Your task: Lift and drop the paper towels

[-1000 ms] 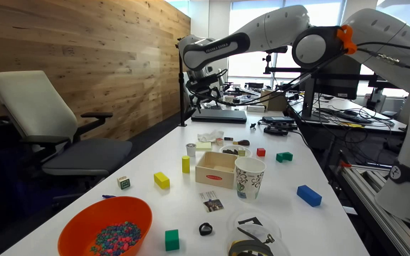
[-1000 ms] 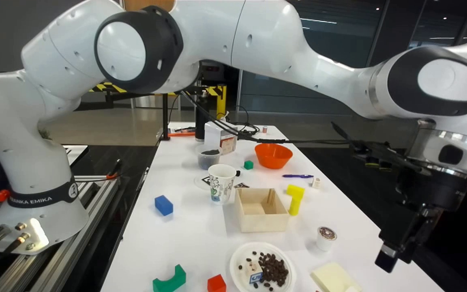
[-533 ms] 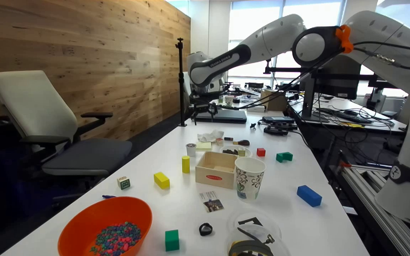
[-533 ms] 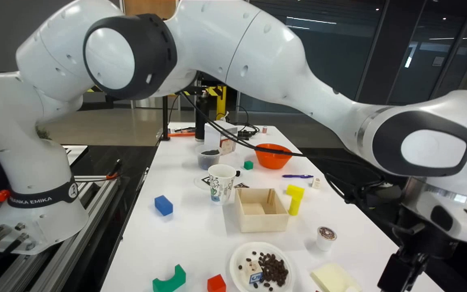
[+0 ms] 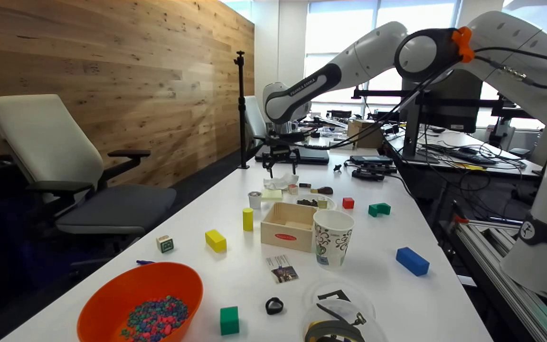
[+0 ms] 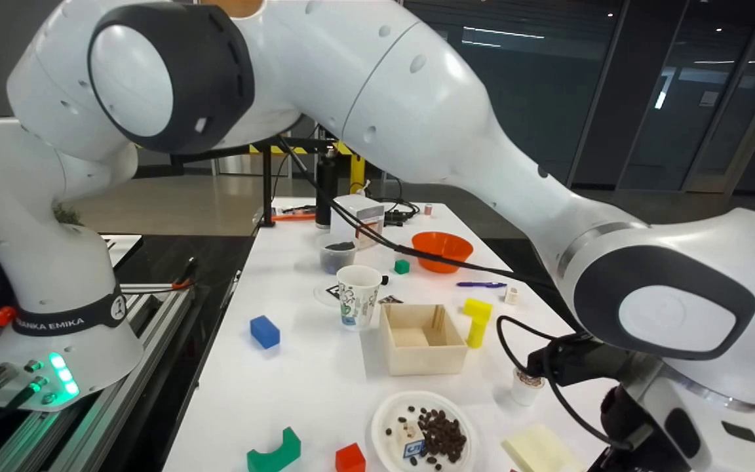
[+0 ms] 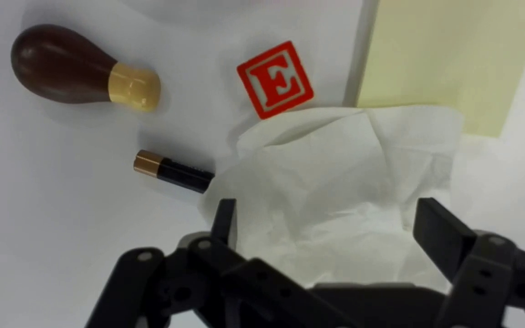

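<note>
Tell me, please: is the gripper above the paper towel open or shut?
Open: in the wrist view the gripper has its fingers wide apart, with the crumpled paper towel showing between them.

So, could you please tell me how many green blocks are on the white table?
2. A small green block beside the orange bowl, and an arch-shaped green block near the red block. More could be hidden behind other things.

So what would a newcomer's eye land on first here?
The big white arm, arching over the table in both exterior views, probably comes first. Next might be the bright orange bowl of colourful bits, lower left in an exterior view. In the wrist view, the open hand hangs above a crumpled white towel.
</note>
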You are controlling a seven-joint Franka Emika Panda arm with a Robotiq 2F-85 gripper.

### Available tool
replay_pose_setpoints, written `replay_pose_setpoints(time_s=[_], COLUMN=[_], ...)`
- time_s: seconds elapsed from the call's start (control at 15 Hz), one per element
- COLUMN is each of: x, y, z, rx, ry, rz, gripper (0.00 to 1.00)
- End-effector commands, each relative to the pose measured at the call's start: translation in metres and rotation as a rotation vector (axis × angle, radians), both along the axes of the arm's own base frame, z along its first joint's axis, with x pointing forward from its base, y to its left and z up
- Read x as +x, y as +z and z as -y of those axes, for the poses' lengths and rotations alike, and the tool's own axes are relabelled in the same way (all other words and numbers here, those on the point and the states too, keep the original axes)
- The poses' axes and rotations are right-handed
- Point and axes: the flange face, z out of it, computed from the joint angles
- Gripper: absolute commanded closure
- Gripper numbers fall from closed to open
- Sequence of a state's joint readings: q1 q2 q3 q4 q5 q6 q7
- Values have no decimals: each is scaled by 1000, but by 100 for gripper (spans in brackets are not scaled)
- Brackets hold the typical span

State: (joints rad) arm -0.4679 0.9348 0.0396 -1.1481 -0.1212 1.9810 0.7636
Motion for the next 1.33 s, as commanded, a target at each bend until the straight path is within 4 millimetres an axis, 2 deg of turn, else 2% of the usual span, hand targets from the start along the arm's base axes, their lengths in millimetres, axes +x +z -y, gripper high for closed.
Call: replay_pose_setpoints(time_s=[0.0, 0.47, 0.53, 0.6, 0.87, 1.0, 1.27], x=[-17, -22, -23, -24, -32, -35, -39], y=[-9, -28, -30, -28, -29, -22, 7], z=[3, 3, 2, 5, 7, 5, -7], rx=[15, -41, -43, -46, -47, -39, -47], ry=[5, 16, 17, 13, 22, 43, 113], rz=[43, 151, 157, 166, 170, 165, 149], gripper=[0, 0, 24, 26, 56, 70, 97])
